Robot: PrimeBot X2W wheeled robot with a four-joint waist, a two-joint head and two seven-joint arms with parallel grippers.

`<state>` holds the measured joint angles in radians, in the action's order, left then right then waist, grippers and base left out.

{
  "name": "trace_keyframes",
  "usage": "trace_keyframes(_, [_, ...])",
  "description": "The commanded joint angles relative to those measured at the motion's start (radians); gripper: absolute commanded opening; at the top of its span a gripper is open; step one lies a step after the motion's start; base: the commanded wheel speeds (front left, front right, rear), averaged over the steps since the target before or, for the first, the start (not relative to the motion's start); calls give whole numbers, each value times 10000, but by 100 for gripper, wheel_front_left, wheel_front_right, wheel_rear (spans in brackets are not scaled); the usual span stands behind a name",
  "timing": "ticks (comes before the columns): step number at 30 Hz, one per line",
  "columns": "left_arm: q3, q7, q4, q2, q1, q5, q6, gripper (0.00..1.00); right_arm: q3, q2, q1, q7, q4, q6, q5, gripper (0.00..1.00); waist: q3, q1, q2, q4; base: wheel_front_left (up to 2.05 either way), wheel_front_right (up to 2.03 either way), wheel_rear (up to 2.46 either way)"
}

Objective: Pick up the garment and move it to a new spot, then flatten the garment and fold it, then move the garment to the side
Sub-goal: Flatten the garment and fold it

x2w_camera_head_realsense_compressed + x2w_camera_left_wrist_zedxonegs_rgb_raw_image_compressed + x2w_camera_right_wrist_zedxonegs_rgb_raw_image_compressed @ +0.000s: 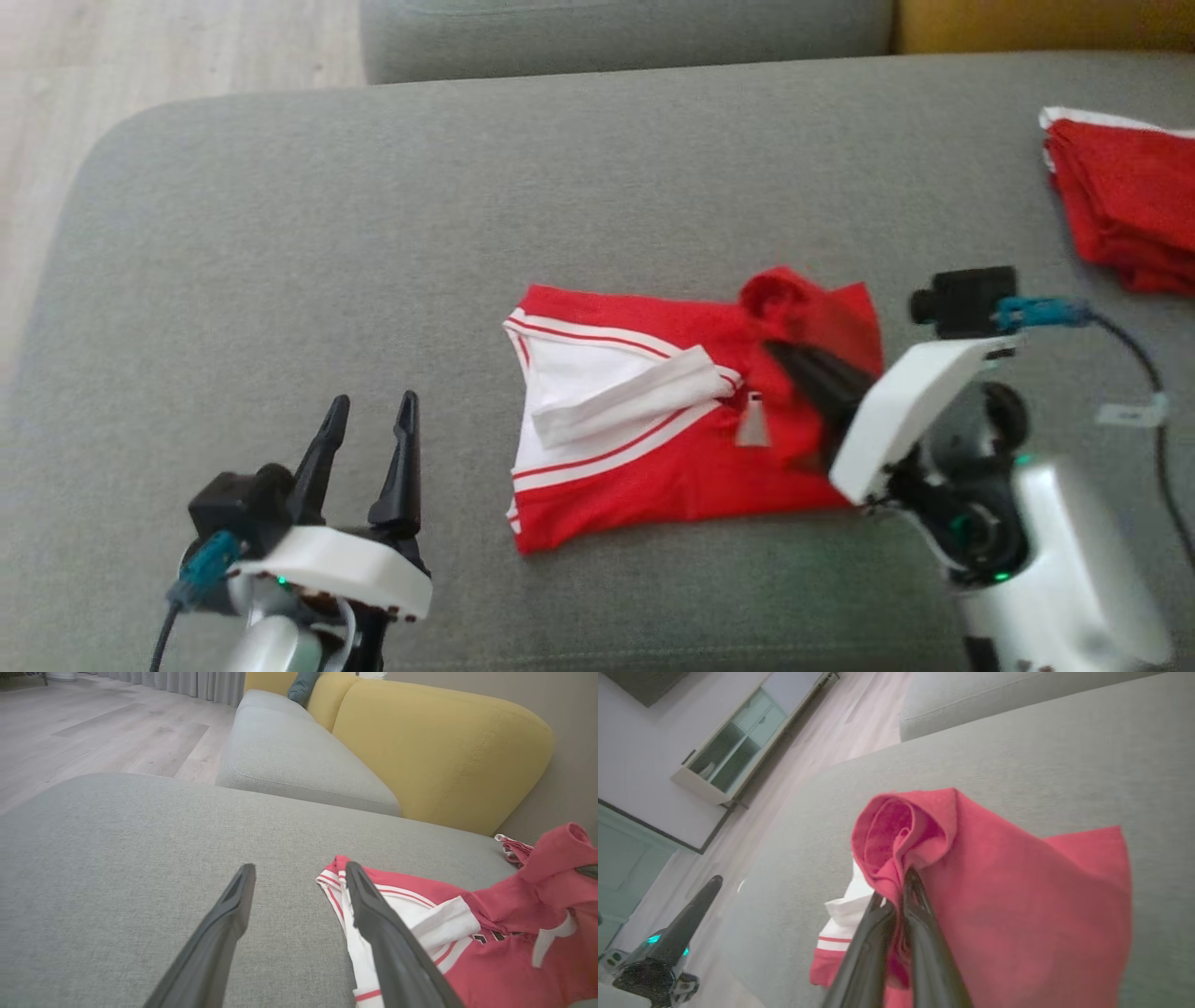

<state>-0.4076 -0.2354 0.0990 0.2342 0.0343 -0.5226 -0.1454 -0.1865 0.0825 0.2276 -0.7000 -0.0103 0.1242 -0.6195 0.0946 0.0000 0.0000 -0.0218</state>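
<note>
The garment (653, 467), red with a white panel edged in red stripes, lies on the grey seat (280, 233), a little toward 4 o'clock from the middle of the head view. Most of it lies flat, and a white strip (635, 399) lies slantwise across the white panel. Its corner at 2 o'clock is gathered into a raised fold (780, 294).

The right gripper (777, 351) enters from 4 o'clock with its two fingers pressed together on that fold. In the right wrist view the red cloth is pinched between them and bunches into a hood-like roll just past the tips, and the rest drapes away toward 3 to 5 o'clock.

The left gripper (373, 403) stands at 8 o'clock of the garment, apart from it, over bare seat. Its fingers are spread wide with nothing between them. In the left wrist view one of its fingers overlaps the garment's white edge; it does not touch it.

At 2 o'clock in the head view a pile (1120, 205) of red cloth with a white rim lies well apart from the garment. At 12 o'clock is a second grey cushion (625, 37), and at 10 o'clock pale wood floor (140, 65). The left wrist view shows a yellow backrest (444, 756) at 1 o'clock.
</note>
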Motion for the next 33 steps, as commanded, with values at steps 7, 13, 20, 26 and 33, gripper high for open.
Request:
trace_keyframes(7, [237, -112, -181, -39, 570, -74, 97, 100, -1175, -312, 905, 1039, -722, 65, -717, 0, -152, 0, 0, 665, 0, 0, 0])
trace_keyframes(13, [94, -121, -44, -136, 680, -76, 187, 100, -2359, -320, 1597, 2241, -2186, 65, -1986, 0, -139, 0, 0, 1186, 0, 0, 0])
trace_keyframes(20, [-45, -137, 106, -222, 727, -76, 248, 100, -3315, -321, 2462, 3555, -4229, 65, -2667, 0, -168, 0, 0, 1651, 0, 0, 0])
trace_keyframes(26, [-101, -153, 173, -244, 693, -83, 260, 100, -4110, -322, 3110, 4547, -5609, 65, -3403, 100, -227, 0, 0, 1795, 0, 0, 0])
trace_keyframes(33, [-128, -162, 153, -214, 567, -89, 201, 100, -4782, -322, 3694, 5519, -6120, 65, -4288, 100, -306, 0, 0, 1569, 0, 0, 0])
